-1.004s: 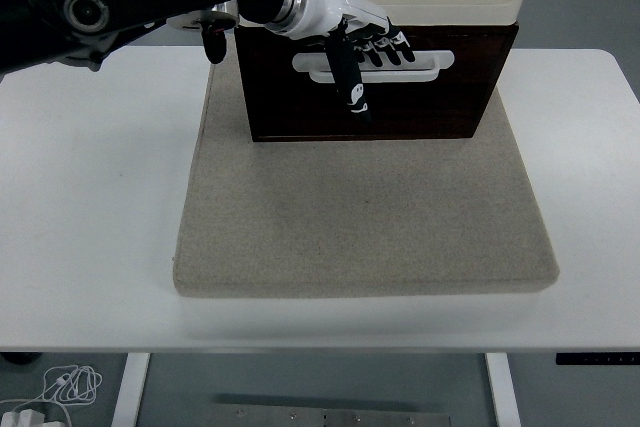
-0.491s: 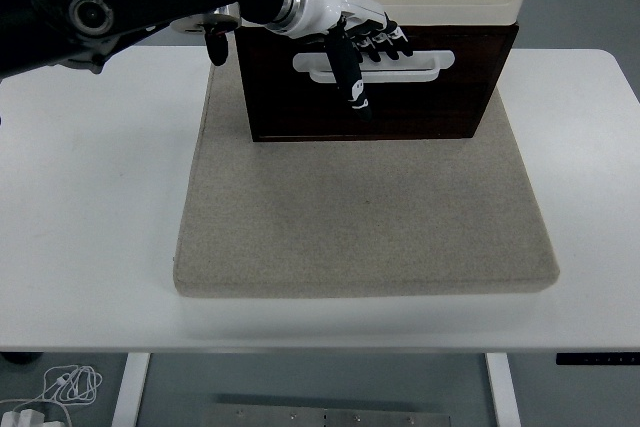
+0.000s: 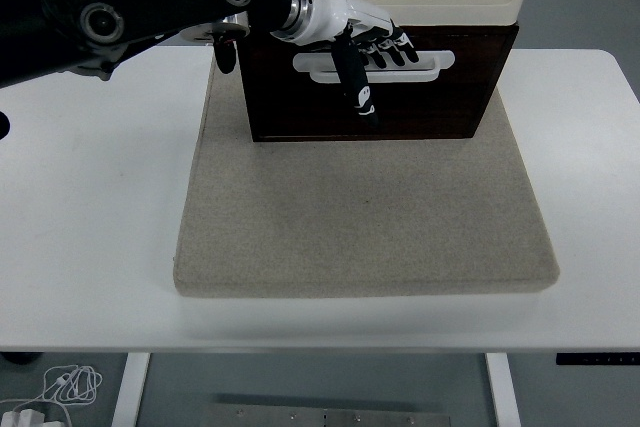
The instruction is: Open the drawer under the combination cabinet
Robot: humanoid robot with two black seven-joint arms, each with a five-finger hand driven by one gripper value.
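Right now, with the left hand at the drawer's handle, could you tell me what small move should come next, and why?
Probably a small move to get the fingers down behind the handle's bar. The left hand has its fingertips just over, not yet hooked into, the white handle of the dark drawer, with the thumb hanging down in front. The drawer front looks barely drawn out, and the grey mat in front lies bare.

Robot lab or test bench: white height-adjustable table (image 3: 90,247) (loose cables (image 3: 60,387) on grey floor).
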